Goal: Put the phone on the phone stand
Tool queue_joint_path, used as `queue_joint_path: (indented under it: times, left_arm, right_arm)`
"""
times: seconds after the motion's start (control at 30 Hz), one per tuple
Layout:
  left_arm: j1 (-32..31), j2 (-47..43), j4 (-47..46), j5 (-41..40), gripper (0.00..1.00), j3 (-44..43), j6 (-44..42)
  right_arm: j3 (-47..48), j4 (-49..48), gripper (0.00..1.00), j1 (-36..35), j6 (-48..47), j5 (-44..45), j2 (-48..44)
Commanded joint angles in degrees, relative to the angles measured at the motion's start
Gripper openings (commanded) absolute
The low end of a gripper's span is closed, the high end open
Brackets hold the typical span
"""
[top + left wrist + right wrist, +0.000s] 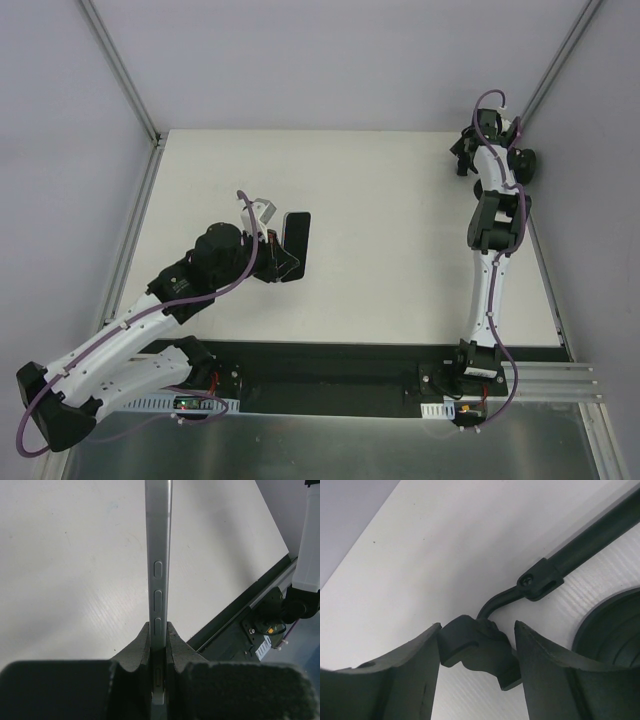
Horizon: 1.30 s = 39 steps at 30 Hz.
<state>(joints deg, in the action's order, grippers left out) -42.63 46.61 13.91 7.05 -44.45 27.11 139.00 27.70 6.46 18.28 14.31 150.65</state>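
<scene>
Your left gripper [159, 636] is clamped on the phone [159, 545], held edge-on over the table [400, 220], left of centre. Your right gripper [477, 628] has its open fingers on either side of the phone stand [540, 580] head at the far right corner. Phone and stand are well apart.
</scene>
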Motion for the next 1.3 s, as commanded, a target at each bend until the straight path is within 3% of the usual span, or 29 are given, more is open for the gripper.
queue_joint_path:
  times: [0.0, 0.17, 0.3, 0.37, 0.5, 0.73, 1.27]
  left_arm:
    - [0.5, -2.3, -5.6, 1.0, 0.0, -1.5, 1.0]
    - [0.6, -2.2, -5.6, 1.1, 0.0, -1.6, 0.9]
    - [0.7, -2.2, -5.6, 1.0, 0.0, -1.4, 1.0]
    - [0.7, -2.1, -5.6, 1.0, 0.0, -1.4, 1.0]
    - [0.7, -2.0, -5.6, 1.1, 0.0, -1.4, 1.1]
    - [0.8, -1.5, -5.4, 1.9, 0.0, -2.0, 1.5]
    - [0.8, 0.6, -5.4, 3.0, 0.0, -3.0, 2.0]
  right_arm:
    - [-0.6, -1.4, 0.57, 0.6, 1.8, -3.7, -0.4]
    - [-6.5, -8.3, 0.3, 0.5, 0.8, -6.6, -3.3]
    - [-7.0, -8.7, 0.17, 0.0, -0.6, -6.0, -3.9]
    - [-6.8, -9.2, 0.16, -0.5, -3.8, -4.6, -4.4]
    - [-4.3, -6.7, 0.01, -2.7, -10.0, 1.2, -5.0]
    - [-1.3, -3.5, 0.01, -4.2, -16.4, 8.9, -5.7]
    - [-1.3, -14.4, 0.0, -10.0, -43.6, 23.6, -5.7]
